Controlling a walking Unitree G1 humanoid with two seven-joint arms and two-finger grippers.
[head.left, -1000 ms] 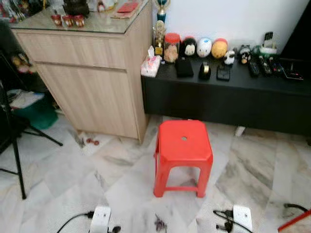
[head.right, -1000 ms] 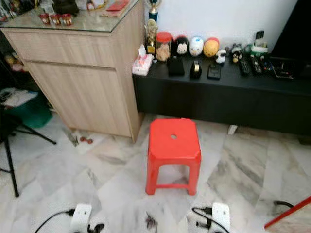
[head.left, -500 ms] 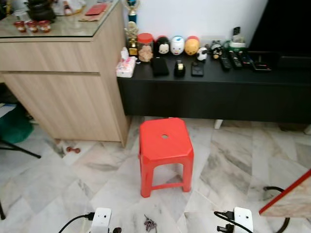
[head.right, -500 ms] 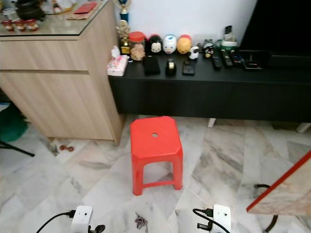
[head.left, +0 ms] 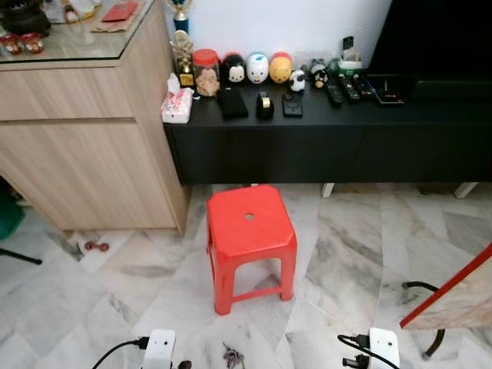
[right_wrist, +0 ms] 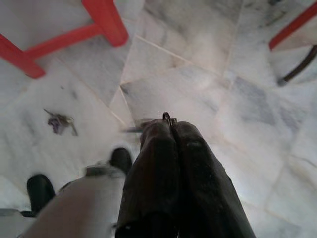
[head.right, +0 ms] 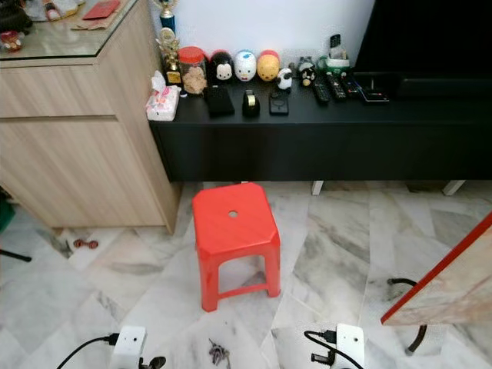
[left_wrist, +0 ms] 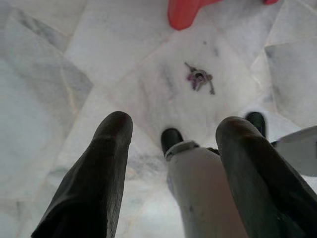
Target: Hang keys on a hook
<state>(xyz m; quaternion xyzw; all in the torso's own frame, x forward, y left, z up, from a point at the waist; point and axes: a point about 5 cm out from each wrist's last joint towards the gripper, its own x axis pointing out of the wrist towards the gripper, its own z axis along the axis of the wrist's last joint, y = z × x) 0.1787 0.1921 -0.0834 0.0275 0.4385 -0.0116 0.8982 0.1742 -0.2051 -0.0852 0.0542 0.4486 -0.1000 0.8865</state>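
Marble floor spreads before us, a red stool (head.left: 250, 240) standing near a black worktop (head.left: 323, 123). Our keys (head.left: 231, 356) lie on the floor just near of the stool. Left tool (left_wrist: 171, 163) hangs spread; right tool (right_wrist: 171, 130) is pressed together, a small metal ring at its tips. No hook visible yet.

I see white-grey marble floor (head.left: 361, 254) w/ a red plastic stool (head.left: 250, 238) mid-room. Behind it, a long black low cabinet (head.left: 323, 142) against a white wall (head.left: 292, 27), top lined w/ small figurines & remotes. Light-wood cabinet (head.left: 84, 146) w/ glass top at its left end. Red-edged marble tabletop (head.left: 453, 296) at right. Even indoor light.
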